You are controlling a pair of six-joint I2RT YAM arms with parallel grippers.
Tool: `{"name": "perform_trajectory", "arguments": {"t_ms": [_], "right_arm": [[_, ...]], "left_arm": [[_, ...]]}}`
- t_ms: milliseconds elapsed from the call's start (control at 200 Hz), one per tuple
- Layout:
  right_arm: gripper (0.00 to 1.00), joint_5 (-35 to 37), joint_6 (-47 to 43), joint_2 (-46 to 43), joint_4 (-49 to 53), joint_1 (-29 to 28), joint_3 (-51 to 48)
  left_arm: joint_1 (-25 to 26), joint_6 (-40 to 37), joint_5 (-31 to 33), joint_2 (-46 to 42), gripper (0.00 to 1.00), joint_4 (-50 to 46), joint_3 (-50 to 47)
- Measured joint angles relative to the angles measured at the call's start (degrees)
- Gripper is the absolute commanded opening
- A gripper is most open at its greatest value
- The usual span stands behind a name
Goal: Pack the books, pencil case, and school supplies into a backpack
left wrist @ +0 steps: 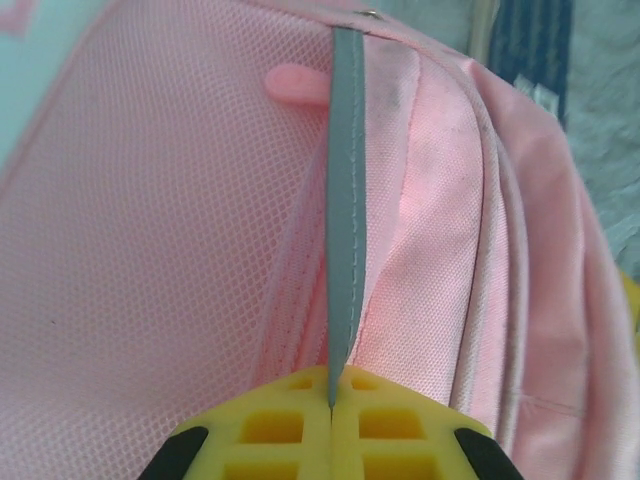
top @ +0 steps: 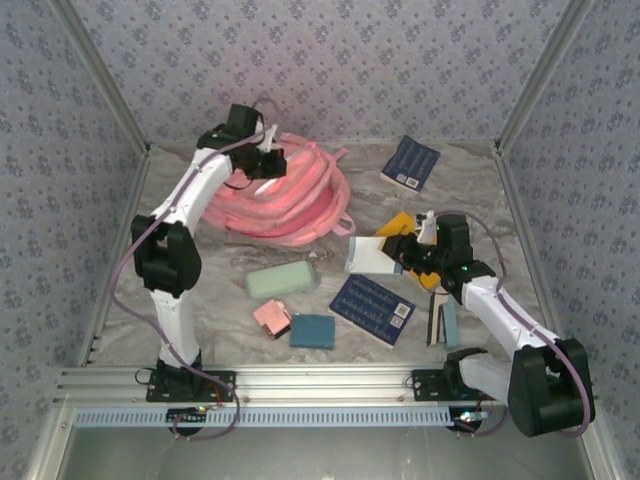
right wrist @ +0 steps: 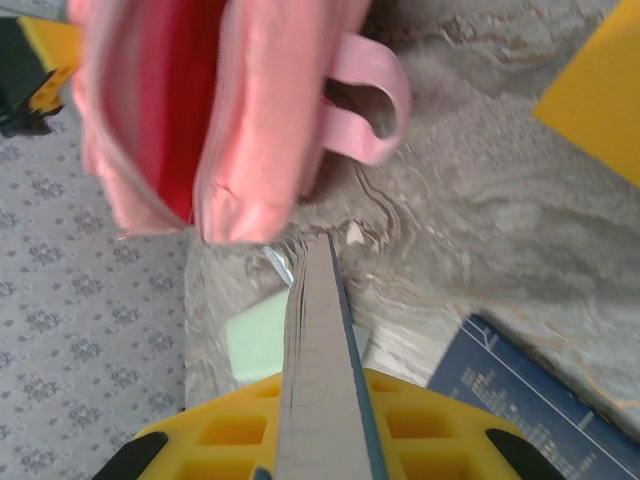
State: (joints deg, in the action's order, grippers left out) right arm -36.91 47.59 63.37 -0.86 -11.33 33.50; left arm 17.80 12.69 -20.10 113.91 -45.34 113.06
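A grey marbled table (top: 470, 200) is enclosed by walls (top: 330, 60) papered in a small blue flower print. The pink backpack (top: 290, 205) is laid at the back of the table, left of centre, and its mouth is seen open from the right wrist view, with a red lining inside (right wrist: 165, 110).

The left claw (top: 266, 160) is placed at the backpack's far upper edge. In the left wrist view its yellow fingers (left wrist: 270, 425) are pressed together on a grey-blue strip (left wrist: 345, 200) that runs along the backpack's pink mesh (left wrist: 150, 250).

The right claw (top: 402, 255) is held right of centre, narrowed onto a white and light-blue book (top: 368, 255), which is gripped by its edge and raised off the table. From the right wrist view the book's page edge (right wrist: 318, 330) is seen clamped between the yellow fingers (right wrist: 215, 430), pointing towards the backpack (right wrist: 250, 110).

A yellow book (top: 398, 222) is lying under that claw. One navy book (top: 411, 163) is set at the far right and another (top: 372, 309) lies near the front. A mint-green pencil case (top: 280, 281) is lying in front of the backpack, with a pink box (top: 271, 317) and a teal block (top: 312, 331) just beside each other nearer the front edge. A thin teal and black slab (top: 445, 325) is seen beside the right arm.
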Motion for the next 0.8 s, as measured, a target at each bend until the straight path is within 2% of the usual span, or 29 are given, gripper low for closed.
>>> {"name": "perform_trajectory", "arguments": {"t_ms": [220, 425, 799], "right_arm": [[0.0, 1.1, 3.7, 3.2, -1.6, -2.0, 6.9], [0.0, 3.0, 6.3, 8.0, -3.4, -4.7, 15.5], [0.0, 3.9, 15.9, 31.3, -13.7, -5.7, 29.3]], "left_arm": [[-2.6, -0.2, -2.1, -3.7, 0.0, -3.7, 6.3], [-5.1, 0.3, -8.1, -4.0, 0.0, -4.0, 5.7], [-8.2, 2.3, -17.9, -6.1, 0.0, 0.7, -0.8]]}}
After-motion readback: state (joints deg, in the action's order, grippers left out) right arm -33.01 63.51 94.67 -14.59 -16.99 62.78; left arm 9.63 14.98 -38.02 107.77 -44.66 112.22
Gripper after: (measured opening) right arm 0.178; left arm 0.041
